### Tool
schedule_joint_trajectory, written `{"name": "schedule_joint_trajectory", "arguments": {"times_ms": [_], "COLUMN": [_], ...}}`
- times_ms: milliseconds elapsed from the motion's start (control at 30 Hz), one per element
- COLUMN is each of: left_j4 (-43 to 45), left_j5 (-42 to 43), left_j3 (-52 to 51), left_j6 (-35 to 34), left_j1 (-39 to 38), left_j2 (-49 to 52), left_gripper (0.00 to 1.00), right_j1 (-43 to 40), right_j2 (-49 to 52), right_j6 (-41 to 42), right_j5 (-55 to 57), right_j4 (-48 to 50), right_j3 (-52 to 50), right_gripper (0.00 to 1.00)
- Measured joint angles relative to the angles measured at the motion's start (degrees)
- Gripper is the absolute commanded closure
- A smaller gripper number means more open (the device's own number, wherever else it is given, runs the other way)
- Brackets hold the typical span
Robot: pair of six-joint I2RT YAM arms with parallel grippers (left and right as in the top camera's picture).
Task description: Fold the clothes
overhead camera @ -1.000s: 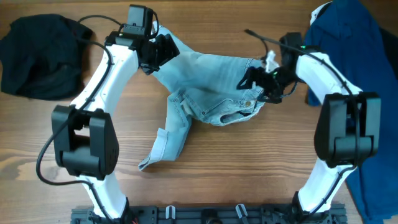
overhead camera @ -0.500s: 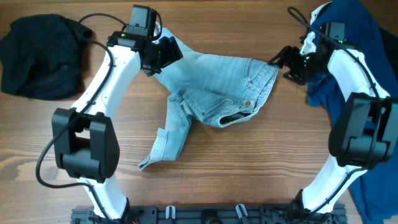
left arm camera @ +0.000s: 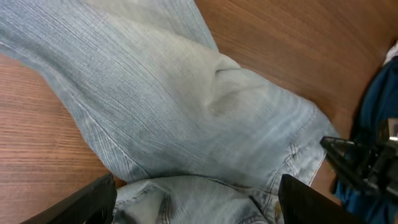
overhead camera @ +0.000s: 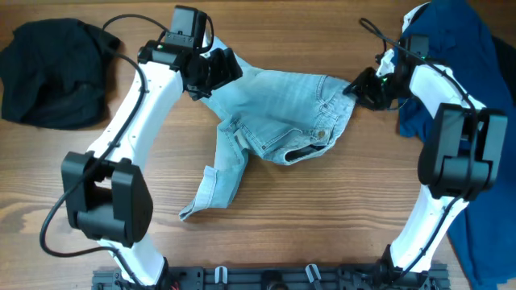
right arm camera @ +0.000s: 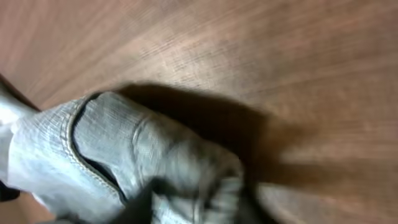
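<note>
Pale-blue denim shorts lie crumpled mid-tabletop. Left wrist view: left end effector spread wide over the denim. Right wrist view, blurred: stitched hem close-up; whether the right end effector grips cannot be told. Overhead: black garment, dark-blue garment.

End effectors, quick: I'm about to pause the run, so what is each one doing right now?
Left end effector: open, spread wide over the denim shorts.
Right end effector: at the shorts' edge; closing.
</note>
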Motion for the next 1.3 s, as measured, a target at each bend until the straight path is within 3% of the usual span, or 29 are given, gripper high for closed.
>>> {"name": "schedule_joint_trajectory", "arguments": {"times_ms": [400,767,833,933,1133,1300], "left_j4": [-3.30,-4.20,-4.17,-4.17,-5.42,-7.10], "left_j5": [0.50,4.07,4.28,4.31,1.79,-3.41], "left_j3": [0.00,0.00,0.00,0.00,0.00,0.02], "left_j6": [0.35,0.35,0.35,0.35,0.37,0.61], "left_j1": [-4.39,-12.24,-13.16,-13.66,-13.66,-13.55], "left_j2": [-0.07,-3.63,-5.53,-7.63,-8.90,-8.92], "left_gripper": [0.24,0.27,0.27,0.27,0.27,0.29], "right_j1": [1.01,0.85,0.39,-1.62,-3.82,-3.65], "right_j2": [0.15,0.55,0.59,0.63,-0.92,-15.15], "right_j6": [3.72,2.95,2.16,1.97,-0.83,-0.76], "right_j5": [0.92,12.79,14.38,15.65,15.39,12.33], "right_j4": [15.67,34.03,35.58,32.72,5.44,-6.01], "right_j3": [-0.02,-0.04,0.00,1.31,4.66,4.83], "right_gripper": [0.96,0.94,0.00,0.00,0.00,0.00]}}
